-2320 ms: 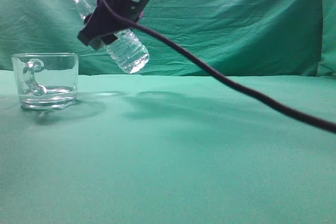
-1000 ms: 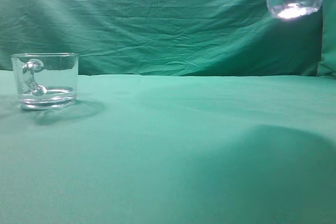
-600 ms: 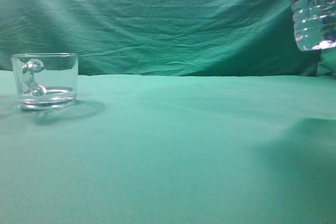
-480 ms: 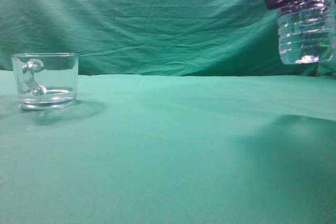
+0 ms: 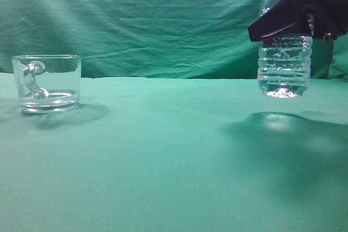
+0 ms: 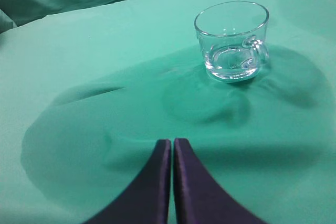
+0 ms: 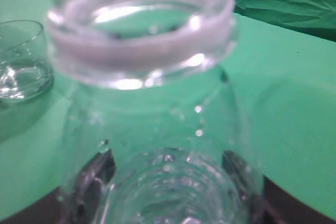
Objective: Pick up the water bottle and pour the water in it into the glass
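The water bottle [image 5: 284, 52] is upright at the right, held just above the green cloth by my right gripper [image 5: 293, 21], which is shut on its upper body. In the right wrist view its open pale rim [image 7: 139, 38] fills the frame, with dark fingers [image 7: 94, 177] on both sides of the body. The glass [image 5: 47, 82] stands at the far left with a little water [image 5: 50, 97] in its base; it also shows in the left wrist view [image 6: 232, 39] and in the right wrist view [image 7: 18, 61]. My left gripper [image 6: 172, 142] is shut and empty, above the cloth, short of the glass.
Green cloth [image 5: 163, 156] covers the table and hangs as a backdrop [image 5: 163, 20]. The bottle's shadow [image 5: 283, 129] lies on the cloth at the right.
The bottle has swung from tilted over the glass to the far right, turned upright and come down close to the cloth. The glass has not moved.
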